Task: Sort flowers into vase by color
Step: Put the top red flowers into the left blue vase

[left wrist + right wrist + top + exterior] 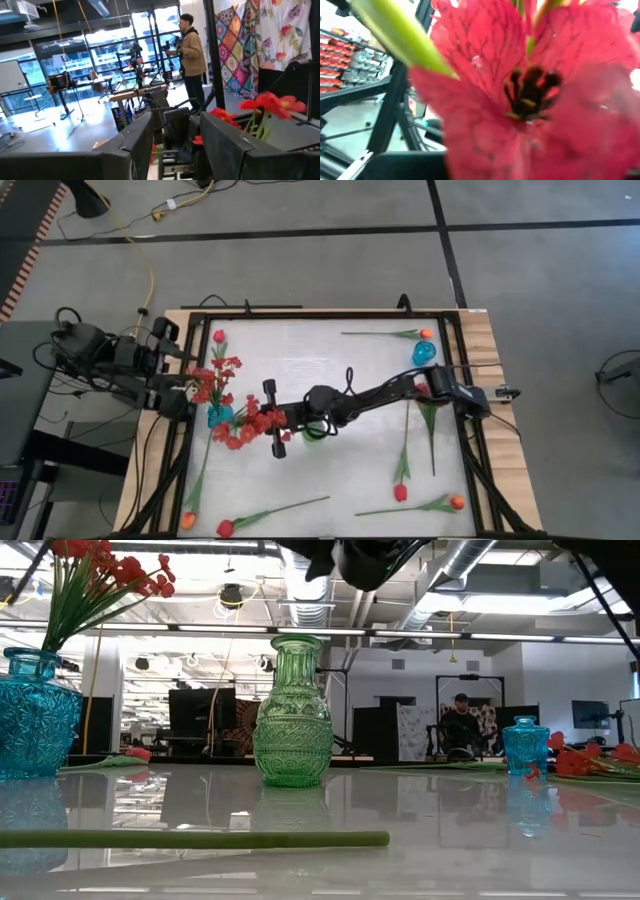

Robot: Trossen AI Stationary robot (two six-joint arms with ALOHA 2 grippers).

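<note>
Right gripper [272, 418], jaws closed on red spray [250, 425], bloom filling its wrist view. I keep stem vertical, lower into teal vase [218, 416] just beside jaws, avoiding seated red blooms. Left gripper [188, 395] waits at table [330, 470] edge, jaws parted, empty.

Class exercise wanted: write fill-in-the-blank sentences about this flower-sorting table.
1. The right gripper holds a ___ spray.
2. In the low view, the middle vase is ___ in colour.
3. The left gripper has its fingers ___.

Missing words: red; green; open.
</note>
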